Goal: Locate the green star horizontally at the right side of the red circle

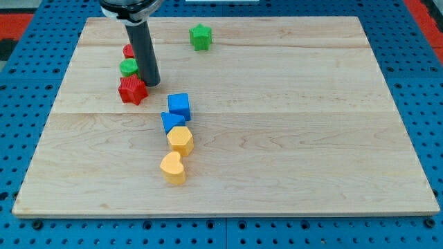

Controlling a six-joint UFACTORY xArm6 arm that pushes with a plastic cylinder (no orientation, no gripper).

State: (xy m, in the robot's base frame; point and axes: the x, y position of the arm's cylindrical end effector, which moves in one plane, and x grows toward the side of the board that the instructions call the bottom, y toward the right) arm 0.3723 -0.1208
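Where the wooden surface meets the view's top left, the dark rod comes down and my tip rests on the boards, just to the view's right of a small cluster of three blocks. Nearest is the red star, just below and to the view's left of my tip, touching or nearly touching the rod. Above it sits a green round block, pressed against the rod's left side, and above that a red block, partly hidden by the rod, so its shape cannot be made out for certain. The green star lies apart near the view's top edge, to the view's right of the rod and of that cluster. A chain of four blocks runs down the middle: a blue cube, a blue triangle touching it below, a yellow hexagon, and a yellow heart lowest. This arm carries no jaws, only the rod.
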